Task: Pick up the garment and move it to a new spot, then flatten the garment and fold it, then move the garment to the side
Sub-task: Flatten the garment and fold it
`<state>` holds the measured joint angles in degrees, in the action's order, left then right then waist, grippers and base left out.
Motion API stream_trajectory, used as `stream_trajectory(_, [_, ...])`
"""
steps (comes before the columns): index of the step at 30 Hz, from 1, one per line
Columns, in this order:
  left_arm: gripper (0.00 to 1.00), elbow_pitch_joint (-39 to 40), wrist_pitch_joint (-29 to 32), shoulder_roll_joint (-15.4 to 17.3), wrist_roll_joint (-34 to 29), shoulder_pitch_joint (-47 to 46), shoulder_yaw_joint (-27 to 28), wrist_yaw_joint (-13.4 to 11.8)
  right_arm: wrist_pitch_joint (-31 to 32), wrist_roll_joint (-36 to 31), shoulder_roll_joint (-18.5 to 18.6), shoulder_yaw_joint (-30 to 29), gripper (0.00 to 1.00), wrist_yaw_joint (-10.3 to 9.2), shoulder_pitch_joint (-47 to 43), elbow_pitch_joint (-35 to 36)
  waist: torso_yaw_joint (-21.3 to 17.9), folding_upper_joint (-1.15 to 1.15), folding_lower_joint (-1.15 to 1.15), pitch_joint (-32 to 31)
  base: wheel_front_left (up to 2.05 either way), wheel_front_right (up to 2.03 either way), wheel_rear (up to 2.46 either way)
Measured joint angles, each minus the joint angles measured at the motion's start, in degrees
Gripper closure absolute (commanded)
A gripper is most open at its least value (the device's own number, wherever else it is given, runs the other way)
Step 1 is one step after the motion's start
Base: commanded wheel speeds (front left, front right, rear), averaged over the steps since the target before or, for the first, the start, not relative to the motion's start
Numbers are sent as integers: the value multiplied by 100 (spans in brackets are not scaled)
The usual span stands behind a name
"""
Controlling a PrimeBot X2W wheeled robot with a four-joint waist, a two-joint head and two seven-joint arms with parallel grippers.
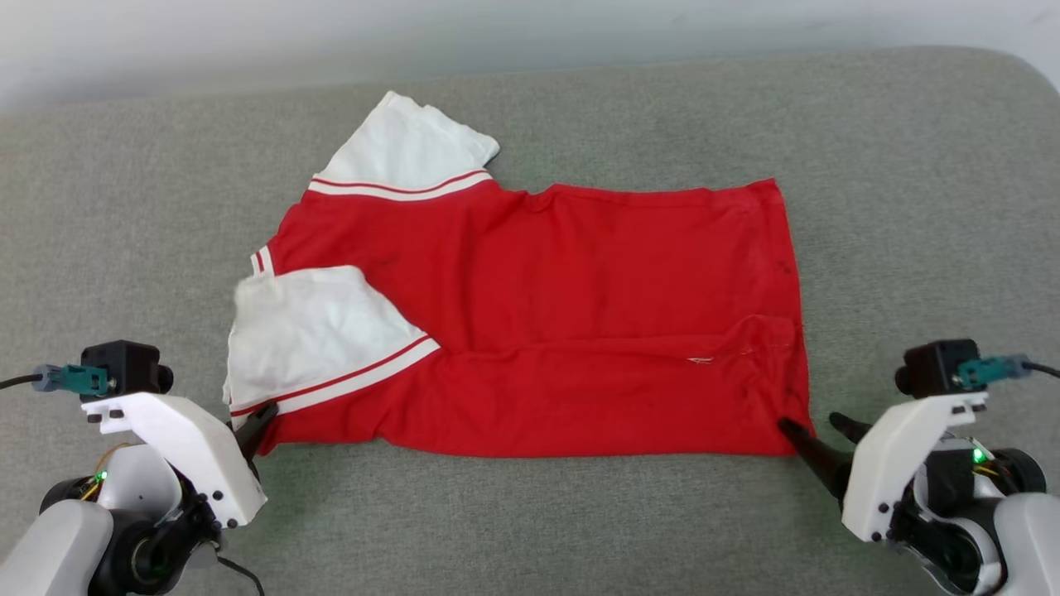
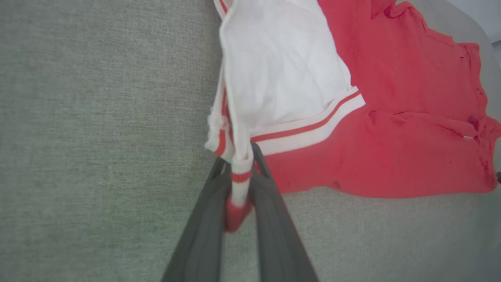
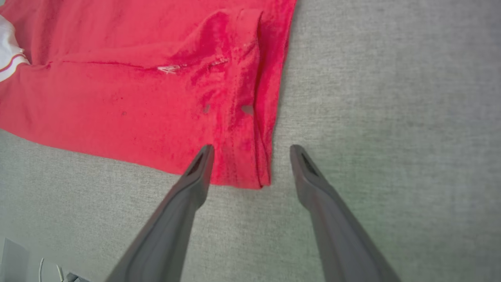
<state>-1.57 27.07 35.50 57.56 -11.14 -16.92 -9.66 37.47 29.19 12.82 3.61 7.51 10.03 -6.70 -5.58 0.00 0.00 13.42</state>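
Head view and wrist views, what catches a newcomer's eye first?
The red garment with white sleeves lies spread on the grey padded surface. The left hand is shut on its striped sleeve edge at the near left; the right hand is open at the near right hem corner.

The jersey [image 1: 580, 314] before me was bright red. Its two sleeves [image 1: 315, 323] were white, each edged with white trim [image 1: 397, 189] carrying a thin red stripe. The upholstered surface [image 1: 530, 530] under it was a muted grey-green weave. My left gripper [image 2: 238, 154] and right gripper [image 3: 251, 148] had dark grey fingers [image 3: 325, 203], white wrist shells [image 1: 182, 439], black cameras [image 1: 124, 364] with teal plugs [image 1: 79, 379], and small green lights [image 1: 979, 455].
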Motion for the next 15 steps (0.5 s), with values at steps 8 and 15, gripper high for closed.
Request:
stream_trajectory(8, [100, 134, -36, -54, -87, -103, -78, -18, 227, 52, -75, 279, 0, -1, 537, -719, 184, 0, 0, 284, 0, 0, 0])
stream_trajectory(15, [100, 64, -115, -116, -59, -94, -85, 9, 221, 241, 32, 457, 100, -1, 703, -916, 213, 0, 0, 238, 0, 0, 0])
